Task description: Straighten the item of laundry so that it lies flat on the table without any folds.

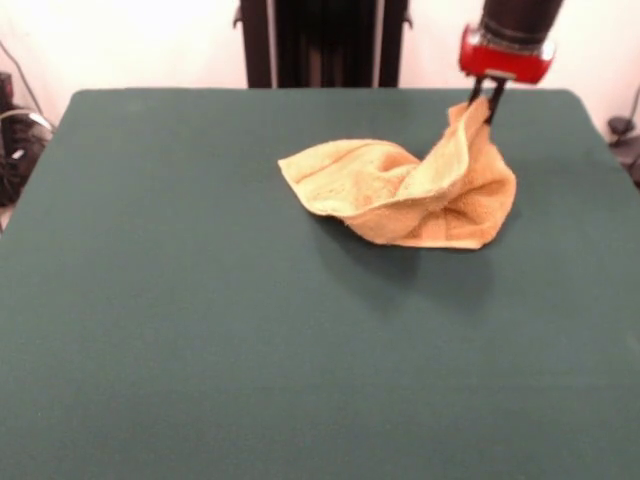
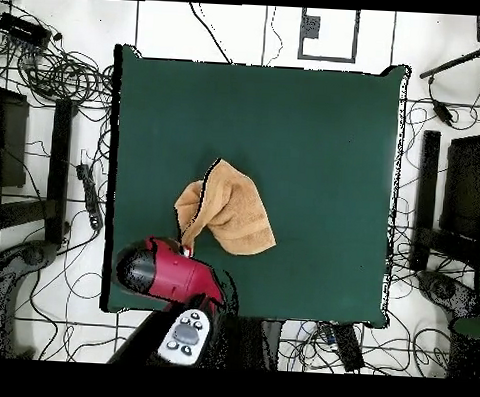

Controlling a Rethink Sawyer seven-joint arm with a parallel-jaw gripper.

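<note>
Golden-tan terry-cloth towel (image 1: 400,190) – crumpled and folded over itself, lying toward the robot's side of the dark green felt-topped table (image 1: 200,330), one corner lifted. Red-and-black gripper (image 1: 487,103) – jaws pinching that raised corner. Risk: with so little cloth pinched, the corner may slip free, or dragging may merely shift the folds rather than open them.
</note>
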